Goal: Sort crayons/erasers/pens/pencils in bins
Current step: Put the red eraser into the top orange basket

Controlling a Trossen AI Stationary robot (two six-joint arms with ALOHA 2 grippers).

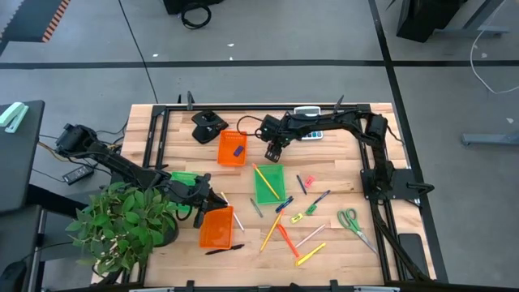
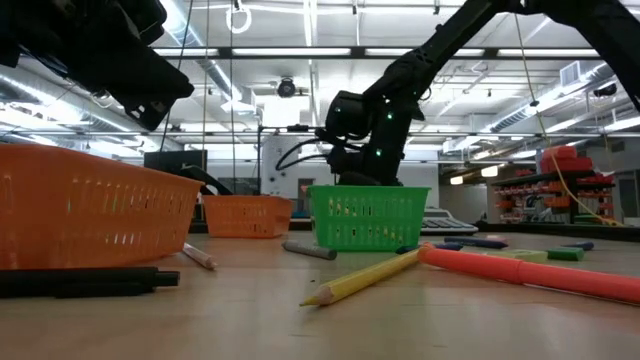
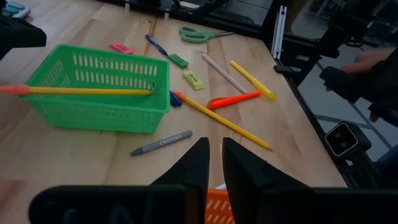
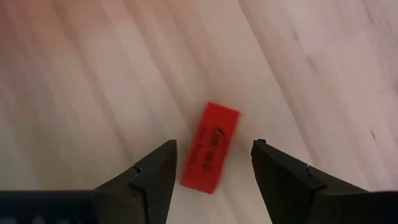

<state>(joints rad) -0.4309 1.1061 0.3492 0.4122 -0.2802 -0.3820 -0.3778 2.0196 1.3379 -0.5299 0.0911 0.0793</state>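
My right gripper [image 4: 213,163] is about half open, holding nothing, and a flat red eraser [image 4: 211,147] lies on the surface between the fingers — a smooth little rectangular block with dark print, long axis running away from me and tipped slightly to one side. The surface [image 4: 93,74] under it is pale wood, grain in long streaks.

From above, that gripper [image 1: 273,152] hangs between two bins: an orange tray [image 1: 232,148] with a small dark-blue item in it, and a green tray [image 1: 268,183] with a thin yellow pencil [image 1: 266,181] lying diagonally across its rim. All are slotted plastic baskets, shallow and rectangular; I count four — two orange, two green.

My left gripper [image 3: 214,163], fingers nearly together and empty, sits over the second orange tray [image 1: 216,226], with the second green one [image 1: 185,178] close by. A grey crayon [image 3: 161,142] lies ahead of it, slanted.

Loose sticks scatter farther right, and green-handled scissors [image 1: 350,220] lie near the edge.
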